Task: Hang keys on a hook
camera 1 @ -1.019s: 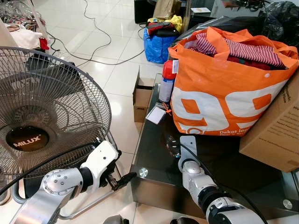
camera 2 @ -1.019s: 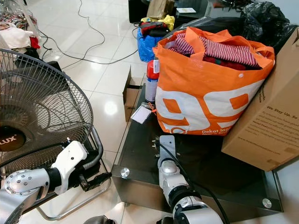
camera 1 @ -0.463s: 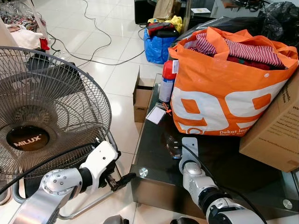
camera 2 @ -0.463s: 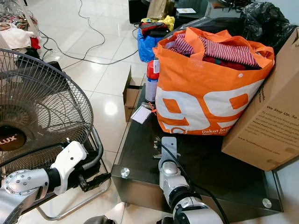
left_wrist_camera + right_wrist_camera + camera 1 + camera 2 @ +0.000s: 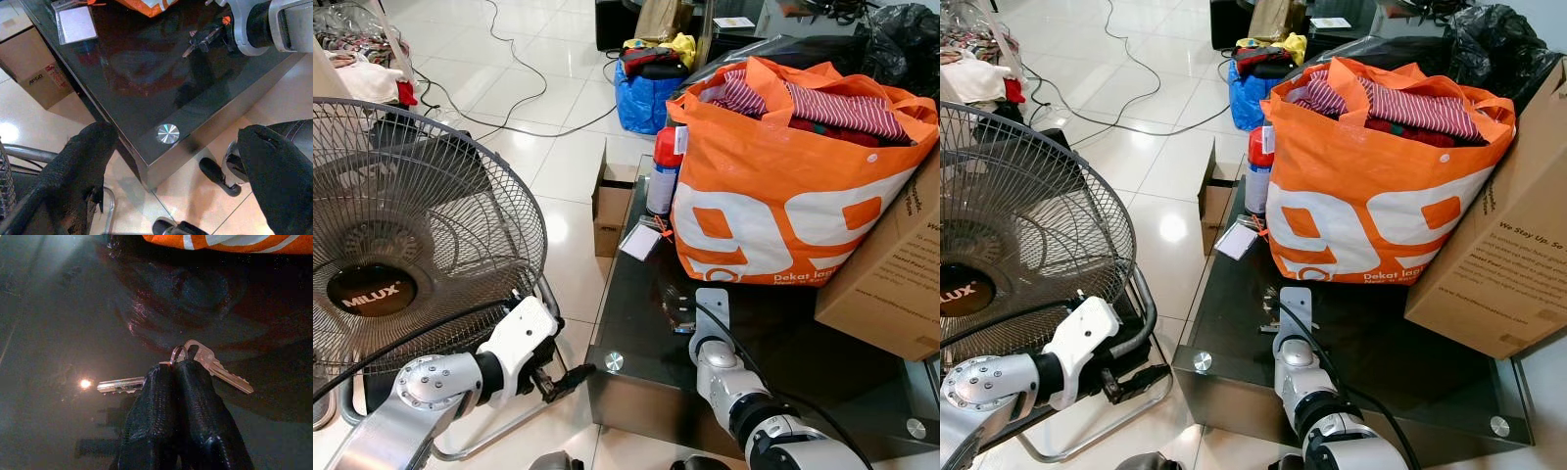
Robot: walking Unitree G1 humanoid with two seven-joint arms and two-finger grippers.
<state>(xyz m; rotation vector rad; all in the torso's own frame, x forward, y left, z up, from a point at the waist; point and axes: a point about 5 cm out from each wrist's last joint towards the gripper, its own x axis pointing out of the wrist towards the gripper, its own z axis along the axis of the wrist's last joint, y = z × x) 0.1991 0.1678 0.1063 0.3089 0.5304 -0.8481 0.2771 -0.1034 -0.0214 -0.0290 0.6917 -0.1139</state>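
- Pinching the keys (image 5: 195,363) by their ring, the right gripper (image 5: 177,369) had its fingers closed together just above the dark desk (image 5: 636,323)
- A straight lift would suit, keeping both keys dangling
- The left gripper (image 5: 171,161) hung wide open, empty

**Setting: lived-in home, cluttered living area**

White tiled floor (image 5: 558,147) with loose cables (image 5: 524,93). Low black glass table (image 5: 636,294) carries an orange shopping bag (image 5: 783,196) stuffed with clothes and a cardboard box (image 5: 891,274). Standing fan (image 5: 406,235) alongside; bags and laundry piled behind.
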